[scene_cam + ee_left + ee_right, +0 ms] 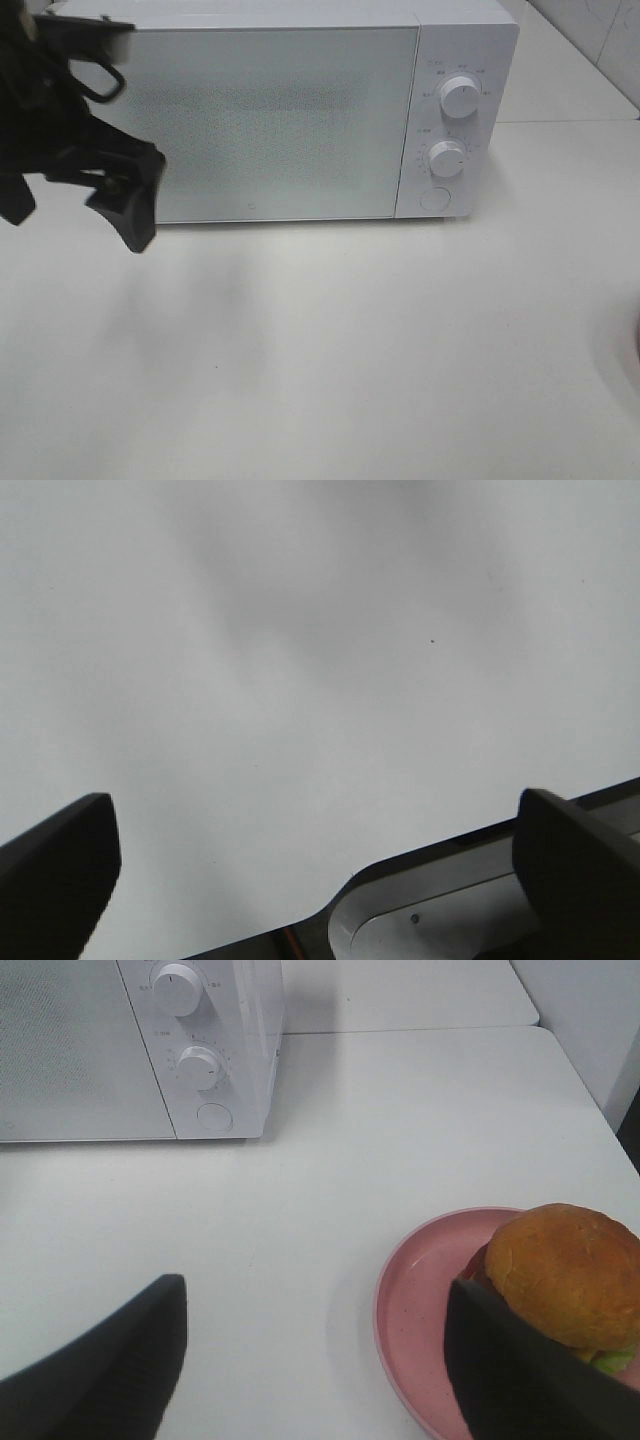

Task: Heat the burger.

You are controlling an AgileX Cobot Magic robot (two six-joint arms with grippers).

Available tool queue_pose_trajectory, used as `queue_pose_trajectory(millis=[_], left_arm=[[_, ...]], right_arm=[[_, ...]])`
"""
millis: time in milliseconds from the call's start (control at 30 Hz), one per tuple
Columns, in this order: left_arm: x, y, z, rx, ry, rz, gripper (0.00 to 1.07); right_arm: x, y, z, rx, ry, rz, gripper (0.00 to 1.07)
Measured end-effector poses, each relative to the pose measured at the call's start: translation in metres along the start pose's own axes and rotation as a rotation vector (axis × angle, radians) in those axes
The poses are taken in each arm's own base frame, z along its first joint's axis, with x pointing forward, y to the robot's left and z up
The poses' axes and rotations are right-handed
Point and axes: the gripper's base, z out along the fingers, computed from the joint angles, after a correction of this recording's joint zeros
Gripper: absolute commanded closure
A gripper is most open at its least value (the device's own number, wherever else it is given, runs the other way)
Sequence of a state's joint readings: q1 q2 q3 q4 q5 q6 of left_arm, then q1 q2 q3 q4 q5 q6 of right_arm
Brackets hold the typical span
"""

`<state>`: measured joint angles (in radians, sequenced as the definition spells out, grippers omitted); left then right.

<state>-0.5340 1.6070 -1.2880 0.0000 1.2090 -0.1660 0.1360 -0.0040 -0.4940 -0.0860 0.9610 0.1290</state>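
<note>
The burger (pixel 572 1272), with a golden-brown domed bun, sits on a pink plate (pixel 425 1300) on the white table. My right gripper (pixel 315 1360) hovers just beside the plate, open with bare table and the plate's rim between its fingers. One of its dark fingers (pixel 520 1370) overlaps the plate's near side and the burger's edge. The white microwave (pixel 290 110) stands at the back with its door shut. My left gripper (pixel 118 125) is open in front of the door's left side, and its wrist view shows its fingers (pixel 60 870) spread wide over bare table, holding nothing.
Two white knobs (pixel 458 97) and a round button (pixel 434 198) sit on the microwave's right panel. A sliver of the pink plate (pixel 637 345) shows at the table's right edge. A metal base piece (pixel 450 910) lies under the left gripper.
</note>
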Motion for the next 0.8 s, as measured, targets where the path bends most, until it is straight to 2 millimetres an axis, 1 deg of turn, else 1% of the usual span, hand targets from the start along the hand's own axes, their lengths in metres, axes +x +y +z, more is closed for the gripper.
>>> queue_pose_trajectory(millis=[33,67,100,133,167,200,233,267,300,333,367,400,433,467,500,533,567,600,633,667,700,733,767,800], left_arm=[[0.006,0.017,-0.013,0.007,-0.036,-0.048,0.06],[0.006,0.017,-0.013,0.007,-0.036,-0.048,0.06],[0.011,0.027,-0.018,0.005,-0.05,-0.077,0.06],[0.023,0.047,-0.025,-0.003,-0.065,-0.139,0.06],[0.023,0.047,-0.025,-0.003,-0.065,-0.139,0.06],[0.029,0.054,-0.027,-0.007,-0.071,-0.164,0.06],[0.049,0.072,-0.033,-0.021,-0.083,-0.216,0.06],[0.049,0.072,-0.033,-0.021,-0.083,-0.216,0.06],[0.058,0.077,-0.036,-0.025,-0.094,-0.234,0.06],[0.078,0.087,-0.04,-0.036,-0.108,-0.278,0.06],[0.078,0.087,-0.04,-0.036,-0.108,-0.278,0.06],[0.09,0.091,-0.042,-0.042,-0.117,-0.3,0.06],[0.112,0.094,-0.042,-0.05,-0.128,-0.334,0.06],[0.112,0.094,-0.042,-0.05,-0.128,-0.334,0.06],[0.134,0.095,-0.047,-0.067,-0.164,-0.357,0.06],[0.146,0.094,-0.048,-0.071,-0.182,-0.371,0.06],[0.146,0.094,-0.048,-0.071,-0.182,-0.371,0.06],[0.166,0.093,-0.049,-0.087,-0.219,-0.391,0.06],[0.177,0.091,-0.05,-0.099,-0.238,-0.398,0.06],[0.177,0.091,-0.05,-0.099,-0.238,-0.398,0.06],[0.195,0.088,-0.05,-0.118,-0.278,-0.402,0.06],[0.195,0.088,-0.05,-0.118,-0.278,-0.402,0.06],[0.204,0.085,-0.05,-0.127,-0.305,-0.4,0.06],[0.221,0.081,-0.051,-0.139,-0.358,-0.397,0.06]], right_arm=[[0.0,0.0,0.0,0.0,0.0,0.0,0.36],[0.0,0.0,0.0,0.0,0.0,0.0,0.36],[0.0,0.0,0.0,0.0,0.0,0.0,0.36],[0.0,0.0,0.0,0.0,0.0,0.0,0.36],[0.0,0.0,0.0,0.0,0.0,0.0,0.36],[0.0,0.0,0.0,0.0,0.0,0.0,0.36],[0.0,0.0,0.0,0.0,0.0,0.0,0.36],[0.0,0.0,0.0,0.0,0.0,0.0,0.36],[0.0,0.0,0.0,0.0,0.0,0.0,0.36],[0.0,0.0,0.0,0.0,0.0,0.0,0.36],[0.0,0.0,0.0,0.0,0.0,0.0,0.36],[0.0,0.0,0.0,0.0,0.0,0.0,0.36],[0.0,0.0,0.0,0.0,0.0,0.0,0.36],[0.0,0.0,0.0,0.0,0.0,0.0,0.36],[0.0,0.0,0.0,0.0,0.0,0.0,0.36],[0.0,0.0,0.0,0.0,0.0,0.0,0.36],[0.0,0.0,0.0,0.0,0.0,0.0,0.36],[0.0,0.0,0.0,0.0,0.0,0.0,0.36],[0.0,0.0,0.0,0.0,0.0,0.0,0.36],[0.0,0.0,0.0,0.0,0.0,0.0,0.36],[0.0,0.0,0.0,0.0,0.0,0.0,0.36],[0.0,0.0,0.0,0.0,0.0,0.0,0.36],[0.0,0.0,0.0,0.0,0.0,0.0,0.36],[0.0,0.0,0.0,0.0,0.0,0.0,0.36]])
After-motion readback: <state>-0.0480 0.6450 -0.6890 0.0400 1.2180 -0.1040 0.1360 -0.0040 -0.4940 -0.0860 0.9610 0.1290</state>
